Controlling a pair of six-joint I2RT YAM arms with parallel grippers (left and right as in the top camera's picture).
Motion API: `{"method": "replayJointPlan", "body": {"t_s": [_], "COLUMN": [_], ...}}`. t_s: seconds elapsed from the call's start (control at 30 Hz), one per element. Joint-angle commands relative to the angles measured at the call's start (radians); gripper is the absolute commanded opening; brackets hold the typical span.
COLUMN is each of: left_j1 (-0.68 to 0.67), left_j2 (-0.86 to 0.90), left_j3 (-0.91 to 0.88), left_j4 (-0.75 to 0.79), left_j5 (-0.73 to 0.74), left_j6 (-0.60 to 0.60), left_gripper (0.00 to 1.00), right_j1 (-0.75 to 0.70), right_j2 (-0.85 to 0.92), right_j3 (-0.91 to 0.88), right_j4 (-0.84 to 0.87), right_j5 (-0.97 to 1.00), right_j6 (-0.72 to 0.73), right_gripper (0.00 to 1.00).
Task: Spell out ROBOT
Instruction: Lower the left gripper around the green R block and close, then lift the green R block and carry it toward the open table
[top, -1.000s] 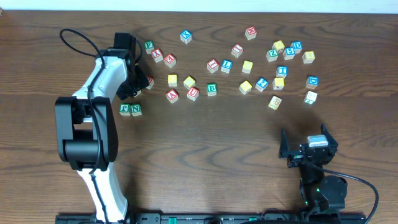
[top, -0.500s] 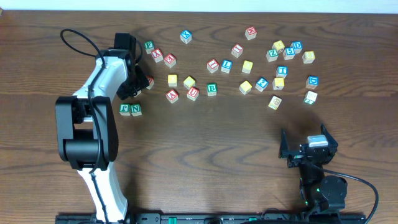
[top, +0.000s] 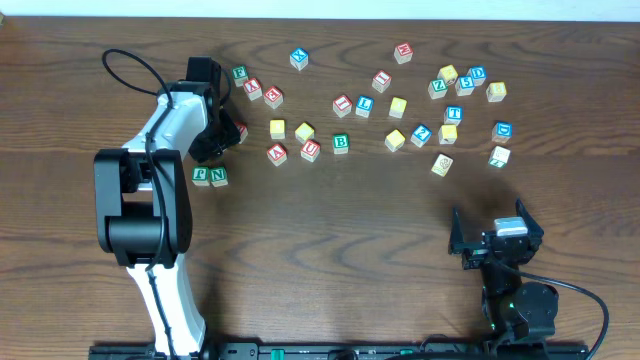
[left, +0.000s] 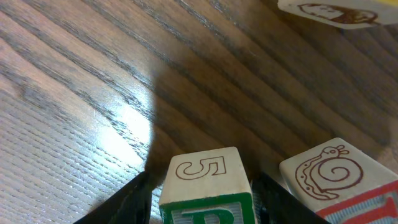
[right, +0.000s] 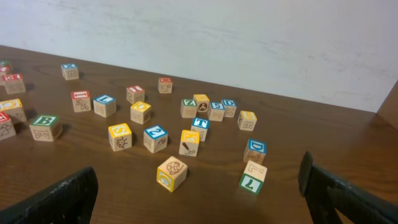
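Observation:
Lettered wooden blocks lie scattered across the far half of the table. My left gripper (top: 207, 143) (left: 202, 208) is low at the table, with its fingers on either side of a green-faced block (left: 205, 186) that has a 5 on its side. A narrow gap shows on each side of the block, and its letter is cut off. A red block with a snail (left: 329, 174) (top: 240, 130) sits right beside it. A green B block (top: 341, 143) (right: 45, 126) and a blue T block (top: 499, 156) (right: 252, 179) lie apart. My right gripper (top: 497, 240) (right: 199, 199) is open and empty near the front right.
Green F (top: 201, 175) and N (top: 218, 176) blocks sit just in front of the left gripper. A yellow block with a ball of yarn on top (right: 172, 173) (top: 441, 164) lies nearest the right gripper. A cluster of blocks (top: 460, 80) sits at the far right.
The left arm's lower links have shifted slightly to the right. The left gripper stays at the same blocks. The right arm has not moved.

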Motion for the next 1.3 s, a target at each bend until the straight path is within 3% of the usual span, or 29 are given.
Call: {"method": "replayJointPlan", "body": {"t_s": [0.0, 0.23, 0.5, 0.8, 1.27], "left_j1": [0.003, 0.003, 0.003, 0.003, 0.003], "left_j2": [0.010, 0.010, 0.010, -0.015, -0.346], "left_j3": [-0.017, -0.017, -0.017, -0.016, -0.011], "left_j4": [0.001, 0.011, 0.012, 0.003, -0.134], "left_j5": [-0.023, -0.023, -0.023, -0.019, -0.018], "left_j6": [-0.013, -0.012, -0.012, -0.001, 0.217], "left_gripper": [0.51, 0.50, 0.28, 0.26, 0.26], "right_j1": [-0.006, -0.006, -0.006, -0.006, -0.006], "right_j2": [-0.003, -0.003, -0.003, -0.003, -0.003], "right_j3": [-0.001, -0.001, -0.001, -0.001, -0.001], "right_j4": [-0.004, -0.004, -0.004, -0.005, -0.005], "right_j5": [-0.005, -0.005, -0.005, -0.005, -0.005], "right_j6": [0.007, 0.007, 0.007, 0.007, 0.007], "right_gripper": [0.99, 0.99, 0.99, 0.99, 0.99]}}
